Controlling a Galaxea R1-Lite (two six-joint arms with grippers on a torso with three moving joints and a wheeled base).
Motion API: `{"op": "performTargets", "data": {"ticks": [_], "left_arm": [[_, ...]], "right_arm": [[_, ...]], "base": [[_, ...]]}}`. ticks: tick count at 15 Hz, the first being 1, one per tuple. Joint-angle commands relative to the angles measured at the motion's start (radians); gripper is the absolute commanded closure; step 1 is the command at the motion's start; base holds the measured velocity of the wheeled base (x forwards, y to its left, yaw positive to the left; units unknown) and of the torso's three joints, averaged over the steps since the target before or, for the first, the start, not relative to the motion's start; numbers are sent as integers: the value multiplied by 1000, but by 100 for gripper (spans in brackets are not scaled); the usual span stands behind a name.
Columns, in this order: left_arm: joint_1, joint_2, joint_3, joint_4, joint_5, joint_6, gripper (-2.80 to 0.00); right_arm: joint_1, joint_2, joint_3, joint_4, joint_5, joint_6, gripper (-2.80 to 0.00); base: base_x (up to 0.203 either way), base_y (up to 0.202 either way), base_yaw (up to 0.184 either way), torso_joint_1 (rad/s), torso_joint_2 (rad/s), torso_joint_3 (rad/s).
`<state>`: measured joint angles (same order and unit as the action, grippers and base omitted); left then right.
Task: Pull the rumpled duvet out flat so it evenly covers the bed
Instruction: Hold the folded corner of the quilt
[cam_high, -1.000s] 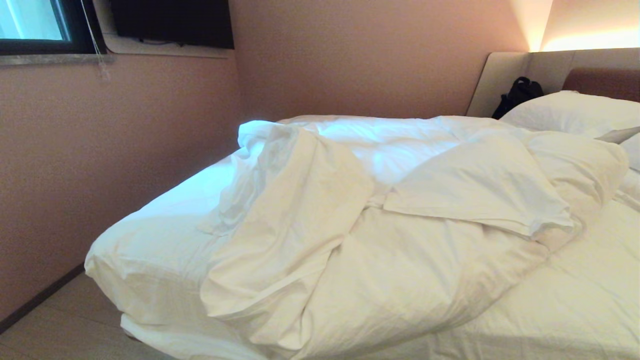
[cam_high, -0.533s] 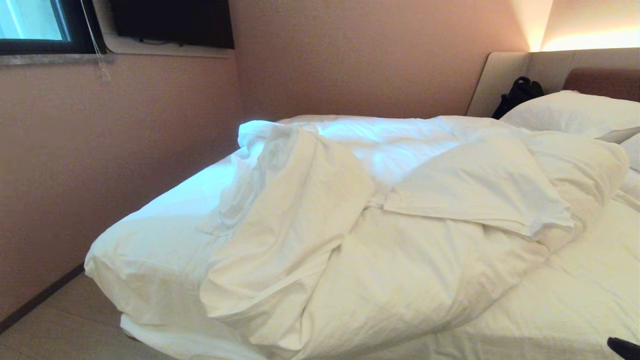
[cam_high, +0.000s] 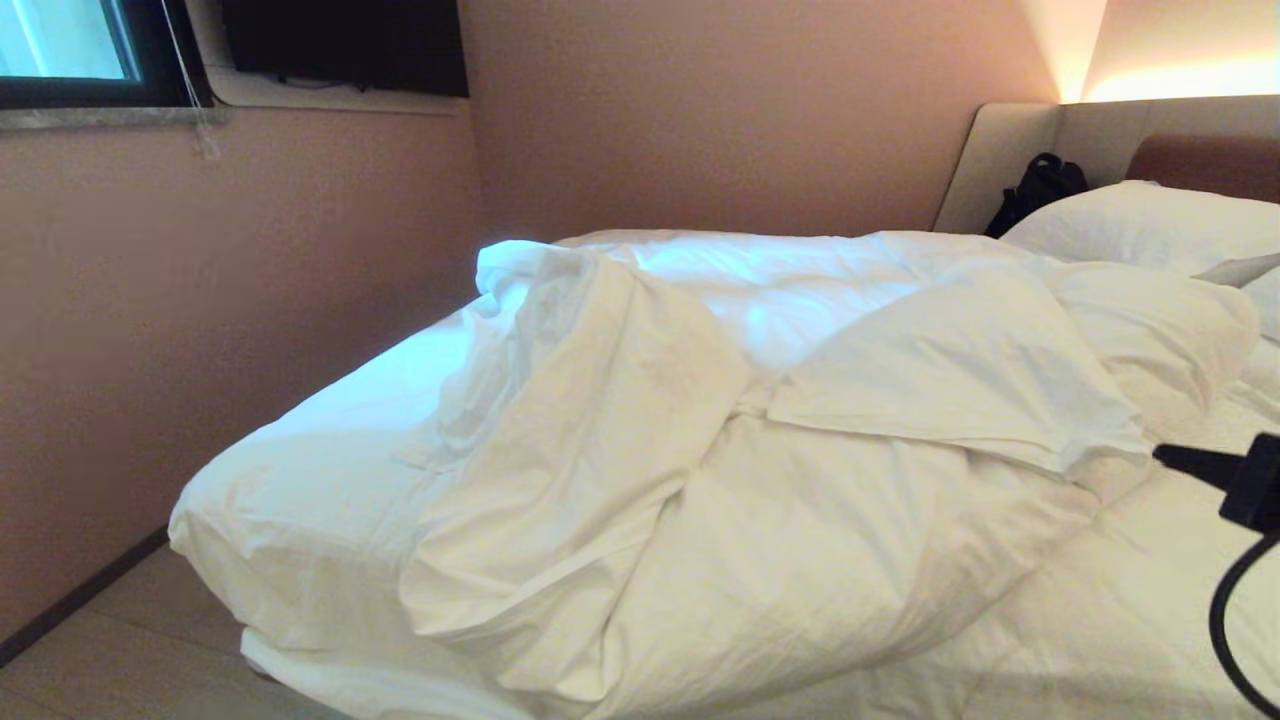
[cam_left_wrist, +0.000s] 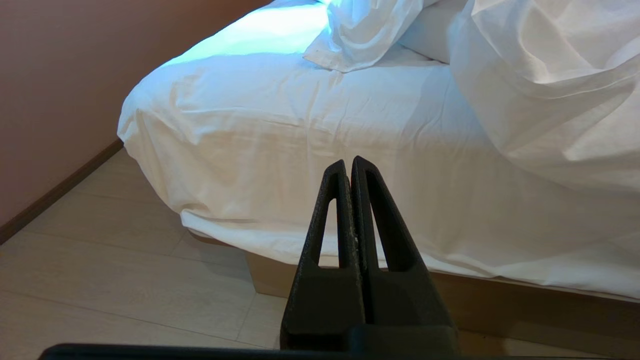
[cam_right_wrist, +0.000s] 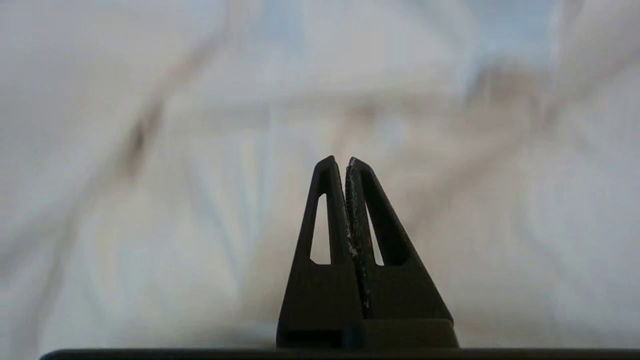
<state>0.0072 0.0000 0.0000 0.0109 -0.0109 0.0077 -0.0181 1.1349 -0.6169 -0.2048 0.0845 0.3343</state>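
Note:
The puffy white duvet (cam_high: 760, 480) lies bunched and folded over itself across the middle of the bed (cam_high: 300, 500), leaving the sheeted corner on the left bare. My right gripper (cam_high: 1165, 455) reaches in from the right edge of the head view, shut and empty, its tip just beside the duvet's folded right edge. In the right wrist view the gripper (cam_right_wrist: 342, 161) points at blurred white fabric (cam_right_wrist: 200, 150). My left gripper (cam_left_wrist: 348, 162) is shut and empty, held low before the bed's near corner (cam_left_wrist: 210, 145), with the duvet (cam_left_wrist: 550, 90) hanging over to one side.
A pink wall (cam_high: 200, 300) runs close along the bed's left side, with a narrow strip of floor (cam_high: 120, 650) between. White pillows (cam_high: 1150, 225) and a black bag (cam_high: 1035, 190) sit by the beige headboard (cam_high: 1010, 150). The brown bed base (cam_left_wrist: 500, 305) shows below the sheet.
My right arm has risen into the head view from the lower right corner and now reaches toward the duvet's right fold. The duvet and the left gripper have not moved.

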Motion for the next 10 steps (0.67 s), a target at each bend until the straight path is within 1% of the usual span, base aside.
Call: {"op": "performTargets", "data": {"ticks": [1,4,7,10], "left_arm": [[0,0,0,0,0,0,0],[0,0,0,0,0,0,0],[0,0,0,0,0,0,0],[0,0,0,0,0,0,0]], "right_arm": [[-39,132,-136,23,0,45,0],[-68,184,-265,73,6,52,0],[-81,244,-423,175,8,53,0],[-86,310,-531,247,13,55,0]], "base": [[0,0,0,0,0,0],[0,0,0,0,0,0],[0,0,0,0,0,0],[0,0,0,0,0,0]]}}
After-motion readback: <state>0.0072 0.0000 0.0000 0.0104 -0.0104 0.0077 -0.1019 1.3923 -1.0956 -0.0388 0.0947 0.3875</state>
